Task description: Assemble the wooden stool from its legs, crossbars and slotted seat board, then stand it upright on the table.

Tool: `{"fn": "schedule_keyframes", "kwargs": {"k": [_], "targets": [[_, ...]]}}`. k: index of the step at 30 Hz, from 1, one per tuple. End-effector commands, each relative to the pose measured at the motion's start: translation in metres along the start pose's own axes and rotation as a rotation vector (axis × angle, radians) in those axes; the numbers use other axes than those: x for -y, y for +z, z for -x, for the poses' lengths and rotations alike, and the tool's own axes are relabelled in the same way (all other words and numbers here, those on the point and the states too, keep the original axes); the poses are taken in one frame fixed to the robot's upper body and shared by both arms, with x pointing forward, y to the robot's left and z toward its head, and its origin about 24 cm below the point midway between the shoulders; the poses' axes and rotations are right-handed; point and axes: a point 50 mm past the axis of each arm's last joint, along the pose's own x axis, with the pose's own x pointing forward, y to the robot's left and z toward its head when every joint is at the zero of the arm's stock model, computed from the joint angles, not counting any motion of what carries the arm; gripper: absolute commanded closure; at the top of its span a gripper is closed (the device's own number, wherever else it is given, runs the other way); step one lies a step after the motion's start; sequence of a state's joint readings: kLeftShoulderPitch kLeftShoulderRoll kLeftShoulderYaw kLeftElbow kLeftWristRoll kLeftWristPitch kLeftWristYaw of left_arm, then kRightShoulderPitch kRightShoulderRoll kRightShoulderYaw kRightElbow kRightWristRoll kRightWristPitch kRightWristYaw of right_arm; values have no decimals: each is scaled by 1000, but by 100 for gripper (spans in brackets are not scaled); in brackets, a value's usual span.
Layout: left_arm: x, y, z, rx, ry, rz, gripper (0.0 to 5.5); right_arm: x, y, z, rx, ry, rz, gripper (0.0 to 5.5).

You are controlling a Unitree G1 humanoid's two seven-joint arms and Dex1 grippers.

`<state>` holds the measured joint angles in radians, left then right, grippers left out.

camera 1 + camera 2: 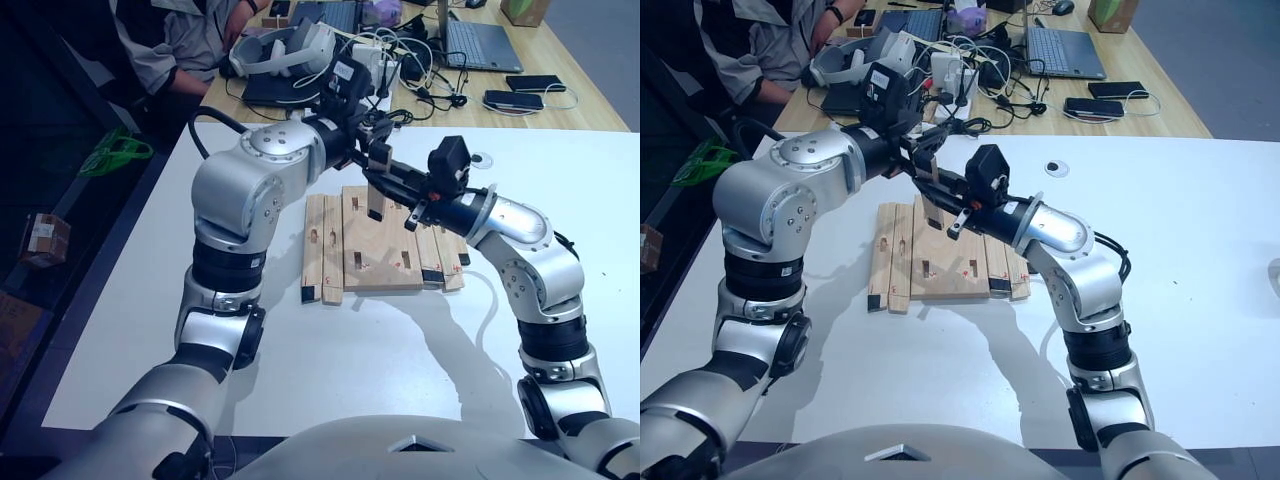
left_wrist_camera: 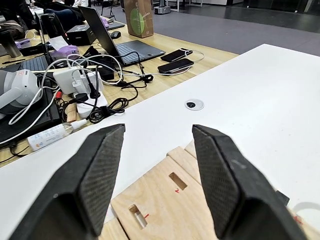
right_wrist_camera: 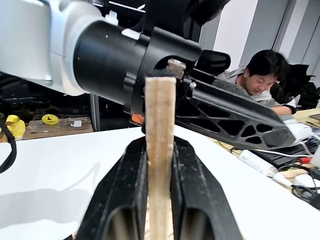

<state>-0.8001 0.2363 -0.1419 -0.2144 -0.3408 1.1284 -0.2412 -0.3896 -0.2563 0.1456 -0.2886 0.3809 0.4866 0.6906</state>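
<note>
The slotted seat board [image 1: 378, 250] is lying flat on the white table [image 1: 560, 180], slots facing up. One wooden bar [image 3: 160, 150] is standing upright above the board's far half; whether its lower end is touching the board cannot be told. The right gripper [image 3: 160, 144] is pinching this bar, both fingers pressing against its sides. The left gripper [image 2: 157, 131] is hovering over the board's far edge, just beside the held bar, its fingers [image 2: 102, 175] partly open and gripping nothing. Two loose bars [image 1: 322, 250] are lying flush against the board's left side, and further bars [image 1: 445, 255] are lying along its right side. Beyond the board, a wooden desk [image 1: 590, 100] is carrying a laptop [image 1: 480, 42], cables [image 1: 430, 85] and a headset [image 1: 290, 45].
</note>
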Motion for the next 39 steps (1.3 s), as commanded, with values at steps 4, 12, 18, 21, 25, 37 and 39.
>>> {"fn": "schedule_keyframes", "kwargs": {"k": [4,12,18,21,25,37,39], "targets": [[19,9,-4,12,-96,-32,304,-2,-9,-8,-34,-15,19,512],[-13,-5,8,-11,-3,9,304,13,-14,11,-71,-85,37,512],[-19,-6,11,5,8,40,304,21,-17,17,-83,-127,35,512],[-7,-1,7,14,-47,20,304,18,-19,10,-79,-112,33,512],[13,1,2,18,-132,-5,304,16,-20,0,-73,-94,43,512],[12,6,3,37,-114,0,304,24,-19,-11,-58,-141,61,512],[-11,17,7,106,4,51,304,33,-19,0,-72,-192,66,512]]}}
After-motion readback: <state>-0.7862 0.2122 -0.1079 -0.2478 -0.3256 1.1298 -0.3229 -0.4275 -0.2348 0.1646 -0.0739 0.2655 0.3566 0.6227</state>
